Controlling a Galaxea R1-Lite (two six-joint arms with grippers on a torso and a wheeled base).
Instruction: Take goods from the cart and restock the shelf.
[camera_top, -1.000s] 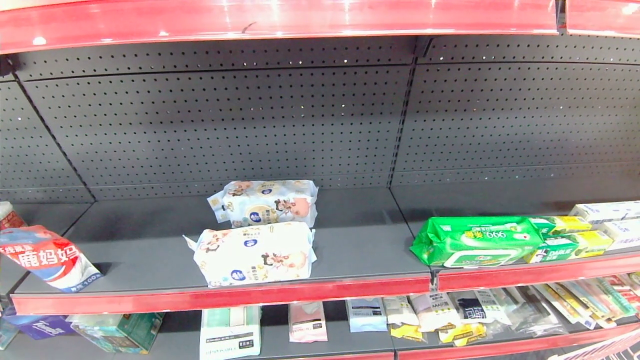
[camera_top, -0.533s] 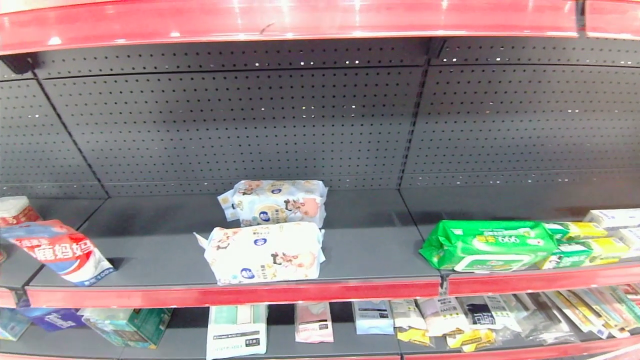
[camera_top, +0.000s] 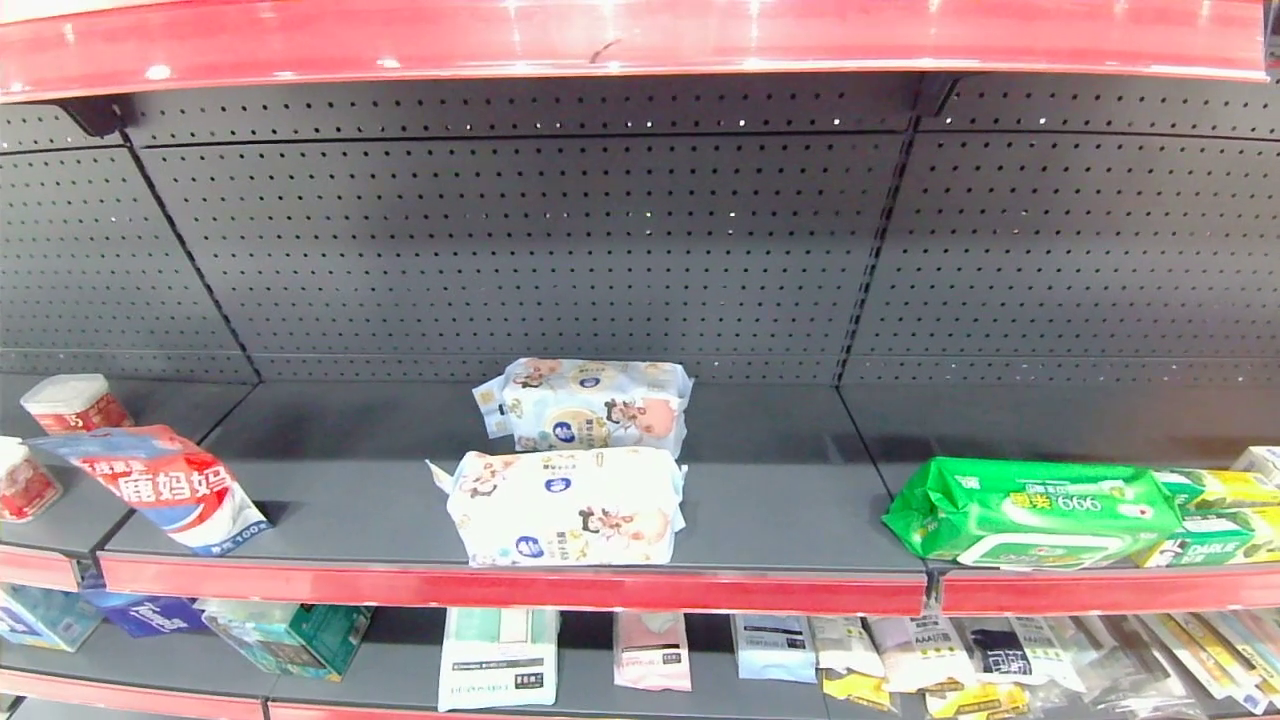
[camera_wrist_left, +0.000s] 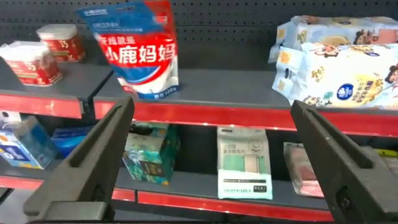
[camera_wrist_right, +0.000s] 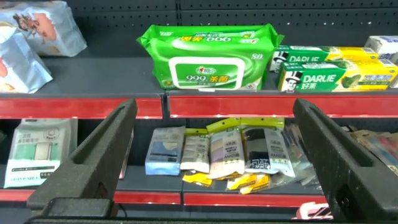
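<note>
Facing shelf (camera_top: 330, 470), left gripper (camera_wrist_left: 212, 106) splayed, right gripper (camera_wrist_right: 215, 106) splayed (both empty)

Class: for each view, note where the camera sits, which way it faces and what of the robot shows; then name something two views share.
Head view: on the head, facing the shelf, slightly downward, at the cartoon-print packs.
Left wrist view: on the left wrist, facing the blue-red pouch; the open left gripper frames it.
Right wrist view: on the right wrist, facing the green wipes pack; the open right gripper frames it.
Shared: head and right wrist views both show the green wipes pack.
</note>
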